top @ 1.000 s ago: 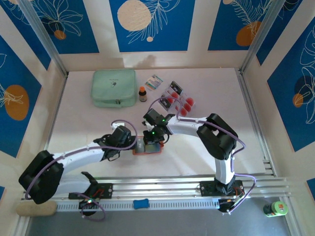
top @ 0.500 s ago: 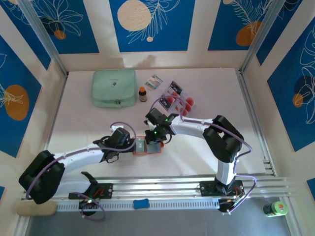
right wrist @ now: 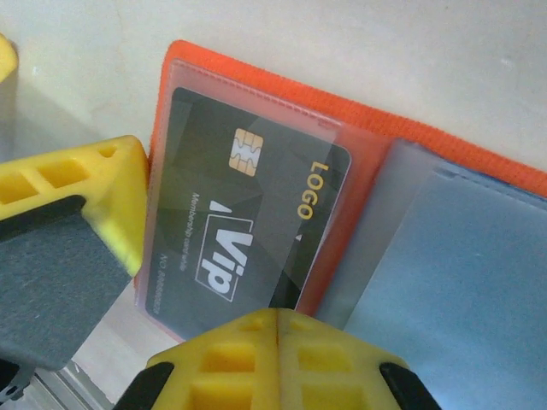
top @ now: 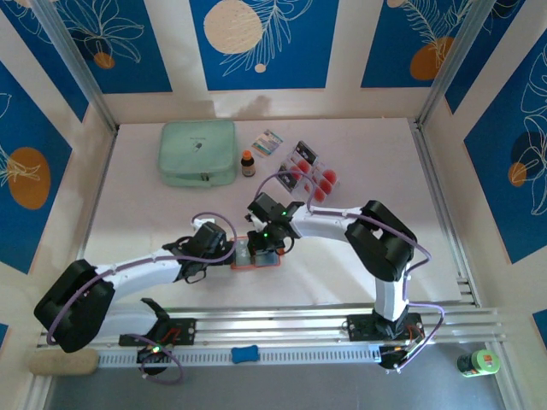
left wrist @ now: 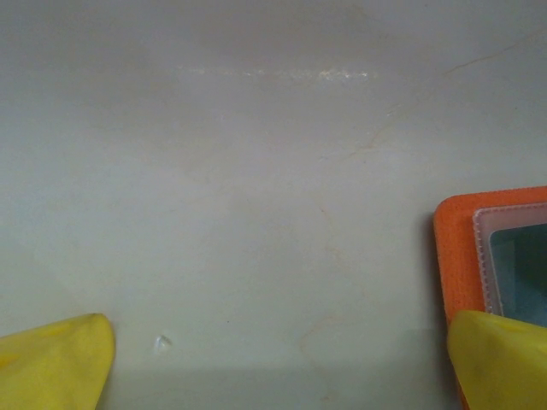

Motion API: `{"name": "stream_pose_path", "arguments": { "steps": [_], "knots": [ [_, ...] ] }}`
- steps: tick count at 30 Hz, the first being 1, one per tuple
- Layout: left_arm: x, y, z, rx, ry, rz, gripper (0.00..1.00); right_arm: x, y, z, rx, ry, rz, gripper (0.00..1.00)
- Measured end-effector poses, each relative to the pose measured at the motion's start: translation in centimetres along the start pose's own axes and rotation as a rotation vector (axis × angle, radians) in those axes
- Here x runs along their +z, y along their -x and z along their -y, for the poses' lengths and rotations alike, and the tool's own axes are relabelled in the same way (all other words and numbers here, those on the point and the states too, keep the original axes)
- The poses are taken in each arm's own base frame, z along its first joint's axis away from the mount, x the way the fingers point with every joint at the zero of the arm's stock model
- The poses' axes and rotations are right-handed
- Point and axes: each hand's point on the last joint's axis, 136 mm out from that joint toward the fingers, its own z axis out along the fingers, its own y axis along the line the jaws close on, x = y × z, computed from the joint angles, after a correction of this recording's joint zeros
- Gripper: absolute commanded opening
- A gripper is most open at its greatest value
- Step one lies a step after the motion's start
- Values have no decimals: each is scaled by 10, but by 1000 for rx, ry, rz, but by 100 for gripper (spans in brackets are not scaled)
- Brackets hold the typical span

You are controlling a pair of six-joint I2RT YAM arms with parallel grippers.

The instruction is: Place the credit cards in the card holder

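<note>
The orange card holder (top: 256, 265) lies open on the table in front of both arms. In the right wrist view a dark credit card (right wrist: 239, 213) with a gold chip and "VIP" print sits in the clear pocket of the card holder (right wrist: 256, 77). My right gripper (right wrist: 278, 329) is shut, its tips at the card's near corner. My left gripper (left wrist: 273, 367) is open, with one fingertip (left wrist: 500, 359) over the edge of the card holder (left wrist: 453, 256) and bare table between its fingers. More credit cards (top: 313, 176) lie in a loose pile behind the right arm.
A mint-green zip pouch (top: 198, 152), a small brown bottle (top: 248, 162) and a patterned packet (top: 271, 142) stand at the back. Aluminium rails cross the near edge, with a blue piece (top: 244, 353) on them. Walls close in on three sides.
My right gripper shifted slightly right over the holder, then back left. The left gripper stayed open at the holder's left edge.
</note>
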Motion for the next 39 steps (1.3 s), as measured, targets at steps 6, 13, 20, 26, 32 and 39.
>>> {"name": "stream_pose_path", "arguments": {
  "steps": [6, 13, 20, 26, 32, 39],
  "knots": [
    [0, 0, -1, -1, 4, 1, 100, 6, -1, -1, 8, 15, -14, 0],
    [0, 0, -1, -1, 4, 2, 100, 11, -2, -5, 25, 46, -27, 0],
    [0, 1, -1, -1, 3, 3, 100, 10, 0, -9, 46, 81, -30, 0],
    [-3, 4, 1, -6, -7, 16, 100, 6, 2, -5, 55, 83, -22, 0],
    [-6, 6, 1, -10, -14, 27, 100, -9, 9, -5, 56, 78, 17, 0],
    [-8, 7, 0, -10, -11, 29, 100, -17, 11, -2, 45, 51, 38, 0]
  ]
}}
